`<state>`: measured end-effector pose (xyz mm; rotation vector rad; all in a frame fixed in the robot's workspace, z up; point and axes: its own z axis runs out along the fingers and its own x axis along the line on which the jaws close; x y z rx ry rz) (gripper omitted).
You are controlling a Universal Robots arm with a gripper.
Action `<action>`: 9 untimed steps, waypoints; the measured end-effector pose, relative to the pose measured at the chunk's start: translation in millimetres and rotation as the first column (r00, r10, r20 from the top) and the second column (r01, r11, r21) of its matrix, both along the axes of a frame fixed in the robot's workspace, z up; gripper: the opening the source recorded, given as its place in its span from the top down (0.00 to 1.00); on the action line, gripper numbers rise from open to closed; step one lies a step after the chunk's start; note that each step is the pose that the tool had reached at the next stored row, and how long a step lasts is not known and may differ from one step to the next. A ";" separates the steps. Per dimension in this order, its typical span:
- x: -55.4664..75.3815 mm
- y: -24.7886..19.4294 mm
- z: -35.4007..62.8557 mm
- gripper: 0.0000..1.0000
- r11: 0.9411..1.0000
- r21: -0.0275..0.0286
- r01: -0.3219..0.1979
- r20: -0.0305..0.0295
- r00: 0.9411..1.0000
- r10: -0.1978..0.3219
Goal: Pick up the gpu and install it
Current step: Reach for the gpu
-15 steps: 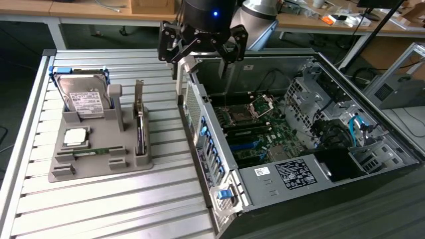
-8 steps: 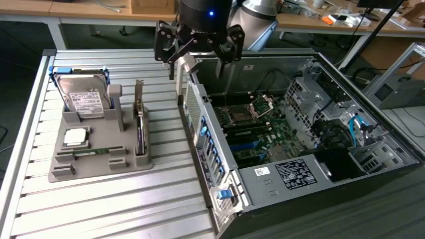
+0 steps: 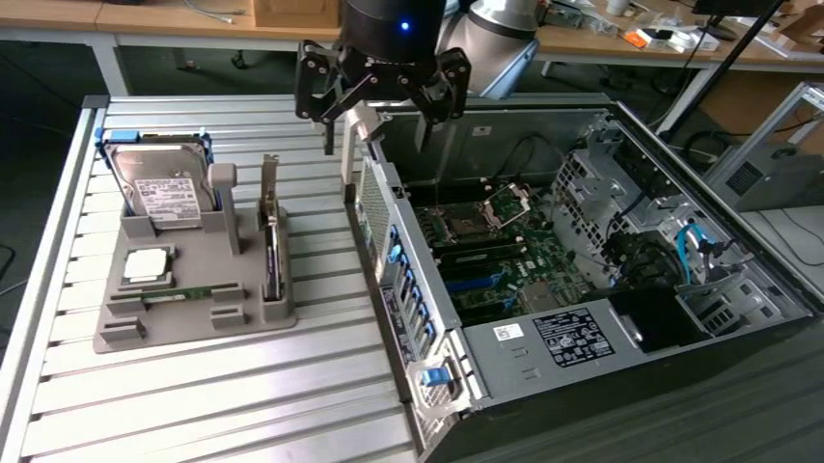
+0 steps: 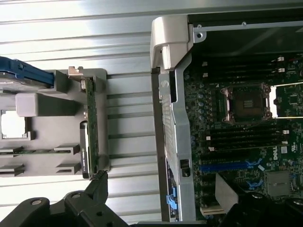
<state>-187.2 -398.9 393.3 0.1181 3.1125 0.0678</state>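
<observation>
I think the pick-up step has hardly begun. The pincer (image 3: 376, 125) hangs in the air with its two fingers spread wide, and there is nothing in them.

The gpu (image 3: 273, 253) is not lifted yet. It stands on its thin edge in a slot of the grey stand (image 3: 193, 323), on the side of the stand that faces the computer case (image 3: 425, 328). Its silver bracket (image 3: 268, 188) pokes up at one end of the stand.

The pincer is high up by that same side of the stand. It is more over the gap beside the stand than over the card, so the two are well apart. In the wrist view the gpu (image 4: 90, 127) shows near one finger (image 4: 97, 187).

My guess is that the grab needs the pincer right over the card, with a finger on each flat side. Then it needs a slow, straight drop.
</observation>
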 end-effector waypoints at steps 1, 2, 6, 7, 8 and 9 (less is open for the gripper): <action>-0.3 0.0 0.0 0.01 1.000 0.000 0.000 0.000 1.000 0.000; -0.6 0.0 0.0 0.03 1.000 0.000 0.000 0.000 1.000 0.000; -2.7 -0.1 -0.1 0.22 1.000 0.000 0.000 0.000 1.000 0.000; -3.6 0.0 0.0 0.27 1.000 0.000 0.000 0.000 1.000 0.000; -5.1 0.0 -0.1 0.27 1.000 0.000 0.000 0.000 1.000 0.000; -6.5 0.0 -0.1 0.34 1.000 0.000 0.000 0.000 1.000 0.000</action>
